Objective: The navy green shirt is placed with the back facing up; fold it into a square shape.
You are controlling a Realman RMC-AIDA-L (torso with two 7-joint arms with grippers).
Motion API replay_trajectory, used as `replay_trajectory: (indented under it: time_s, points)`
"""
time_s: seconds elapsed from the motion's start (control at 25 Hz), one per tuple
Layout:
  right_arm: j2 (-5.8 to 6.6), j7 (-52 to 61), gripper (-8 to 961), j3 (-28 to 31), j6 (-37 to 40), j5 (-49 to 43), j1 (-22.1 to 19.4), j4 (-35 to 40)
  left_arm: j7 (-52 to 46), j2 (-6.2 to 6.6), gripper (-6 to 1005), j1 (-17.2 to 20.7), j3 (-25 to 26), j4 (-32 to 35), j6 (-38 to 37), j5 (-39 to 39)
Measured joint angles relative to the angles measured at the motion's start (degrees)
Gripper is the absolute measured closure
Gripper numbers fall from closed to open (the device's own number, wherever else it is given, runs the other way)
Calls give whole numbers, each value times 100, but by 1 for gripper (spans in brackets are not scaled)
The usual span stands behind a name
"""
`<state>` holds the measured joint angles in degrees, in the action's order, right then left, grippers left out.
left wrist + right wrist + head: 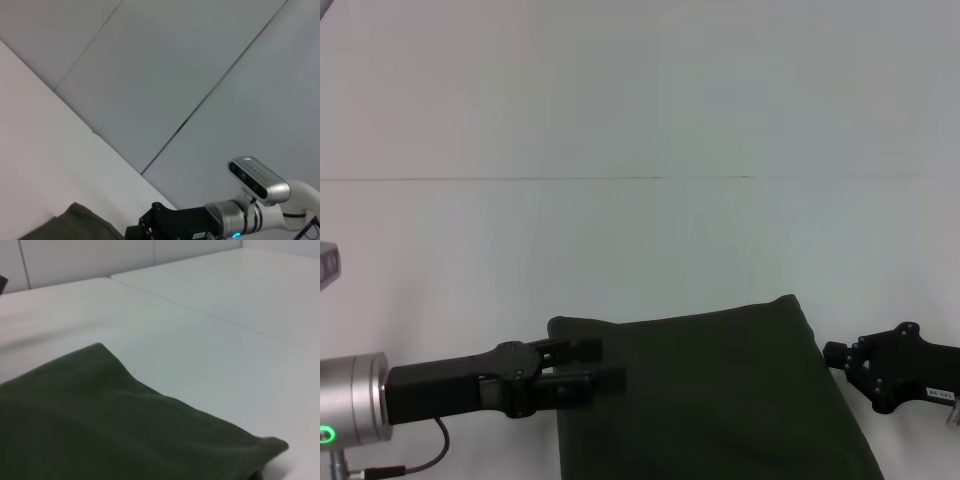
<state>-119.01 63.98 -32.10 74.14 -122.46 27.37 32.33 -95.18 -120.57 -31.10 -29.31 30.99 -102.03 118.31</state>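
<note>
The navy green shirt (710,390) lay folded into a compact, near-square panel on the white table (620,110), plain side up. The left gripper (605,365) reached over the panel's left edge; its two fingers (582,349) were fully parted, with cloth beneath them and no grasp discernible. The right gripper (832,357) hovered just beyond the panel's right edge, apart from it; its fingers were closed.

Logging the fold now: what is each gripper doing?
Left gripper: open, over the dark olive-green folded cotton shirt.
Right gripper: closed.
</note>
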Motion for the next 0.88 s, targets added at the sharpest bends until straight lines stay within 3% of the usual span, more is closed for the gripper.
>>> replay_trajectory:
  time_s: [0.44,0.68,0.88]
  points:
    - [19,5,951,347,267,380,-56,6,0,-1,51,-12,26,-1,123,-2]
    - [-81,2,950,82,236,365,195,-86,0,-28,51,-10,37,-5,218,-2]
    - [-82,1,950,-193,-3,353,345,-335,-3,-29,52,7,39,-5,278,-1]
